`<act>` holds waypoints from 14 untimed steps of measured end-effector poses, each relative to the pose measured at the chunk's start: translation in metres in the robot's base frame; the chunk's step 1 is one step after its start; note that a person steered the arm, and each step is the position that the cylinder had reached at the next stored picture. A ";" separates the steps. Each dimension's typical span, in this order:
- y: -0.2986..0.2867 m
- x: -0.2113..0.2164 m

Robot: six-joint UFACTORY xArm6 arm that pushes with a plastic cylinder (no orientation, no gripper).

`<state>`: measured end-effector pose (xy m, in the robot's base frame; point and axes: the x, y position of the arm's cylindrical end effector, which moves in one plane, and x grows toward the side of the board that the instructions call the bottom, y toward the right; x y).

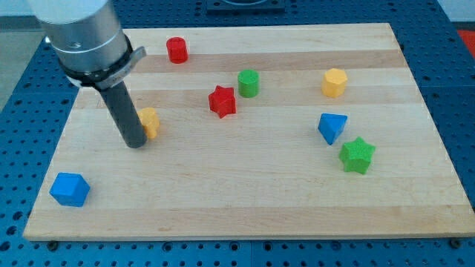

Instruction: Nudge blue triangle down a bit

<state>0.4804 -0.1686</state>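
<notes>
A pale wooden board (245, 208) with lengthwise grain bands fills most of the view, lying on a blue perforated metal surface (15, 81). The arm's grey cylindrical housing (82, 33) comes in at the view's top left, and from it a straight dark matte rod (122, 111) runs down to my tip (136, 146), which rests on the board just at the view's left of a yellow block (150, 122), touching or nearly touching it; the rod hides part of that block, so its shape is unclear. There are no jaws here, only the bare rod end, holding nothing. A blue cube (70, 189) sits near the board's bottom left corner. The blue triangle (332, 127), a smooth wedge-like piece, lies on the view's right half, well apart from my tip, with a green star (358, 155) just below and to its right, close beside it. A red star (222, 101) stands near the middle, a green cylinder (248, 83) just up and right of it. A yellow hexagonal block (335, 82) sits above the blue triangle, and a red cylinder (177, 50) lies near the top edge.
</notes>
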 end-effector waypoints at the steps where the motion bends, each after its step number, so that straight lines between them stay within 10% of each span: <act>1: 0.021 0.001; 14: 0.240 -0.056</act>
<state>0.4247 0.0709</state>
